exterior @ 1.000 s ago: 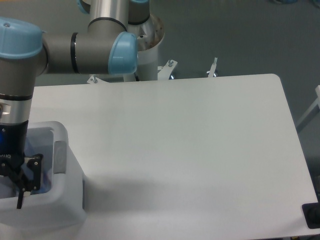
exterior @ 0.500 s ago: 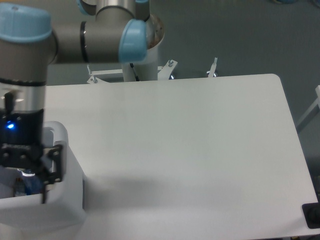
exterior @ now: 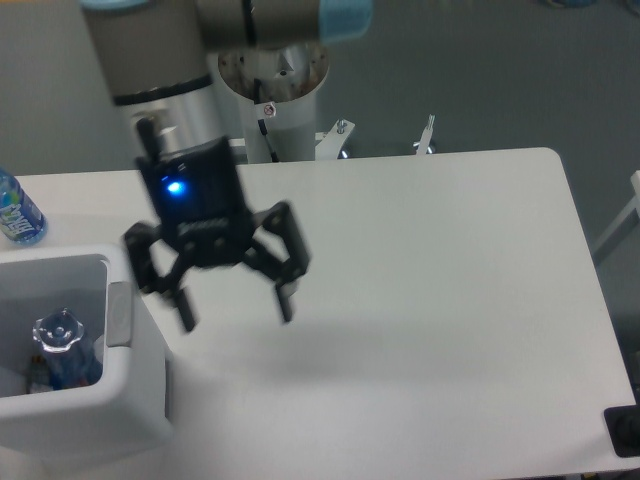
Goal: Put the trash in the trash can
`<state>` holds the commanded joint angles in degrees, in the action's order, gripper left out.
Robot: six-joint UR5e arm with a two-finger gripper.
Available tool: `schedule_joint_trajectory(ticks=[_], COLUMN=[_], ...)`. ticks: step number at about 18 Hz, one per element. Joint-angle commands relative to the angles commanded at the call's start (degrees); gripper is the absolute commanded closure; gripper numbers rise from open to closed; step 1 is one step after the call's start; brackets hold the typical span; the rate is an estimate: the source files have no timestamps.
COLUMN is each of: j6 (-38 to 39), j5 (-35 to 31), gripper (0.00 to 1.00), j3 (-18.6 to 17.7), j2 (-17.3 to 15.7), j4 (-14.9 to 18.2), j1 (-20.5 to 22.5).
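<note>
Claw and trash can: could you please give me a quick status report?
Claw open, empty, above the table. Clear crinkled plastic bottle inside the white boxy plastic trash can. Small blue-labelled water bottle behind it, nothing blocking.

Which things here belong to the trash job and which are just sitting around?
Job: trash can; crinkled bottle standing inside it; open gripper above the table.
Lying about: small blue-labelled water bottle behind the can, on the table.

White table (exterior: pixel 430 260), small blue-labelled water bottle (exterior: pixel 17 212) at its left edge, grey floor (exterior: pixel 500 70) behind
</note>
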<state>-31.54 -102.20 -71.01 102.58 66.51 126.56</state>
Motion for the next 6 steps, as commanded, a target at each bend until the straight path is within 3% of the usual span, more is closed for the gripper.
schedule_joint_trajectory(ticks=[3,6], j6=[-2.0,-4.9], j5=[-4.1,-4.1], gripper=[0.00,0.00], j3=[-1.6,-1.5], j2=[-1.3,-1.4], j4=[4.2,5.0], j1=[0.4,0.4])
